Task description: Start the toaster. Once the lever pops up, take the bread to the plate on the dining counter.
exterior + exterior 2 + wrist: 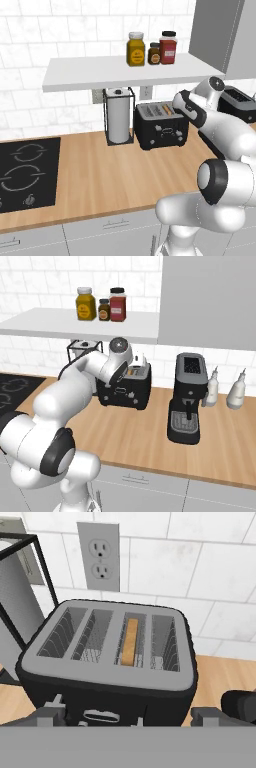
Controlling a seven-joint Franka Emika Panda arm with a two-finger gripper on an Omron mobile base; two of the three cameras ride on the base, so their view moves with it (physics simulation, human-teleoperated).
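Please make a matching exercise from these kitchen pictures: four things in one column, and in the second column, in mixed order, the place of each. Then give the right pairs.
Things:
1. bread
2. yellow jar
3. coffee machine
4. paper towel roll

Places:
A. on the white shelf
B. in a black wire holder left of the toaster
C. in a toaster slot
D. on the wood counter, right of the toaster

Pairs: 1-C, 2-A, 3-D, 4-B
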